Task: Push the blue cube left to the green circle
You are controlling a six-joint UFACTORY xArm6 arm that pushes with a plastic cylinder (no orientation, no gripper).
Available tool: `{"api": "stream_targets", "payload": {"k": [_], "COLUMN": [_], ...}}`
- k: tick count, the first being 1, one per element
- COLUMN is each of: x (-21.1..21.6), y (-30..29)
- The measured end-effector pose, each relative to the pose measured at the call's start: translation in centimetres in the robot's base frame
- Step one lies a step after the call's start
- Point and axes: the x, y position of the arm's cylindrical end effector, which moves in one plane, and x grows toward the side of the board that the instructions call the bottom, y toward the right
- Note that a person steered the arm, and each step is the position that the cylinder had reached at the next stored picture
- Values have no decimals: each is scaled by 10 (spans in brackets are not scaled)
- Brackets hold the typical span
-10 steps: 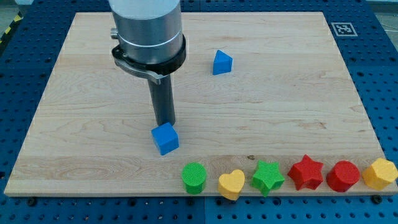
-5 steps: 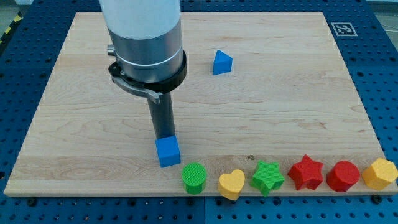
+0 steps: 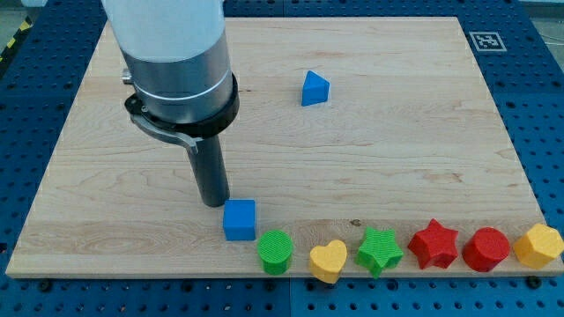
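I am looking down at the wooden table (image 3: pixel 397 158), and I use the blue cube (image 3: pixel 239 219) as my landmark. The blue cube sits near the view's bottom edge of the table, a bit toward the view's left of the middle. The green circle (image 3: pixel 275 251), a round green block, is just below the cube and a little toward the view's right, so close that the two look like they touch or almost touch; I cannot tell which. My tip (image 3: pixel 214 202) rests on the table just up and to the view's left of the blue cube, very near its top left corner, and I cannot tell if it touches the cube. The dark rod goes up from my tip into the big grey and white arm (image 3: pixel 181 66), which hides part of the table above the cube. There is no gripper on this arm, only the rod, so nothing is held. To the view's right of the green circle a row of blocks runs along the view's bottom edge, farther and farther from the cube: a yellow heart (image 3: pixel 328 261), a green star (image 3: pixel 380 250), a red star (image 3: pixel 433 244), a red round block (image 3: pixel 486 249) and a yellow block (image 3: pixel 538 245) with flat sides. A second blue block (image 3: pixel 314 88), with a pointed top, stands well apart from the cube, up and to the view's right.
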Motion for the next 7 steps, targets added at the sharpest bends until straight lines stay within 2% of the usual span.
{"api": "stream_targets", "payload": {"k": [1, 2, 3, 6, 7], "x": [0, 0, 13, 13, 31], "y": [33, 43, 42, 14, 14]}}
